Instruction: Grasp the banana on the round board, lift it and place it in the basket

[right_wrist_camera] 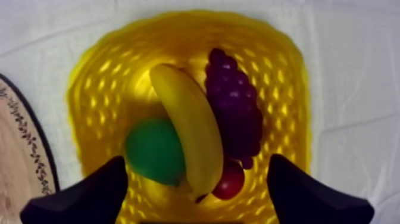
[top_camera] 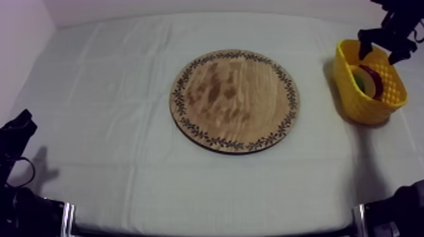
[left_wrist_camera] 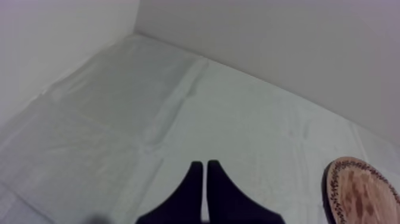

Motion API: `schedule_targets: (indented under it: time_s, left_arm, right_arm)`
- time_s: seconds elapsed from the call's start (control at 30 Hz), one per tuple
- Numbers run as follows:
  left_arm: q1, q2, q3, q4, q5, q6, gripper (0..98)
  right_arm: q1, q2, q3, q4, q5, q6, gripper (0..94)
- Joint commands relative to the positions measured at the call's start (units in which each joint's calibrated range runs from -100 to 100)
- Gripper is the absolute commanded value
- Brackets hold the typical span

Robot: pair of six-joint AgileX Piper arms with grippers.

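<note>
The banana [right_wrist_camera: 189, 131] lies inside the yellow basket [right_wrist_camera: 95, 89], across a green pear [right_wrist_camera: 152, 150], beside a bunch of grapes [right_wrist_camera: 235, 113] and a small red fruit [right_wrist_camera: 230, 181]. My right gripper [right_wrist_camera: 196, 189] hangs open just above the basket, its fingers [right_wrist_camera: 89, 190] spread wide with nothing between them. From above, the right gripper [top_camera: 382, 48] hovers over the basket [top_camera: 367, 94] at the table's right. The round wooden board [top_camera: 234, 99] at the table's middle is bare. My left gripper [left_wrist_camera: 205, 179] is shut, fingers together as a narrow wedge over the cloth, resting low at the left [top_camera: 17, 129].
The board's rim [right_wrist_camera: 27, 143] lies close to the basket's side. White walls border the table at the back and left. Open cloth surrounds the board.
</note>
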Motion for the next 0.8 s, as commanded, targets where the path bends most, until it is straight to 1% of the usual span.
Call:
schedule_targets:
  time_s: [0.0,0.1,0.2,0.27,0.37,0.43,0.5,0.67,0.77]
  left_arm:
    - [0.0,0.0,0.0,0.02,0.0,0.0,0.1]
    - [0.0,0.0,0.0,0.02,0.0,0.0,0.1]
    - [0.0,0.0,0.0,0.02,0.0,0.0,0.1]
    - [0.0,0.0,0.0,0.02,0.0,0.0,0.1]
    - [0.0,0.0,0.0,0.02,0.0,0.0,0.1]
    - [0.0,0.0,0.0,0.02,0.0,0.0,0.1]
    - [0.0,0.0,0.0,0.02,0.0,0.0,0.1]
    - [0.0,0.0,0.0,0.02,0.0,0.0,0.1]
    - [0.0,0.0,0.0,0.02,0.0,0.0,0.1]
  right_arm:
    - [0.2,-4.8,1.1,-0.3,-1.0,0.4,71.0]
    - [0.7,-10.0,3.8,-1.1,-2.8,1.1,69.3]
    - [1.1,-15.4,8.3,-1.8,-5.9,2.2,67.2]
    - [1.3,-19.3,12.1,-1.9,-8.7,2.5,64.4]
    - [1.1,-25.3,18.7,-2.0,-13.2,2.8,57.7]
    - [1.0,-29.4,22.8,-2.4,-15.8,3.1,52.0]
    - [0.8,-33.4,26.7,-2.9,-18.1,3.4,44.4]
    - [0.3,-43.8,35.3,-4.1,-22.7,2.9,20.5]
    - [1.0,-51.3,41.3,-6.8,-25.7,4.6,10.3]
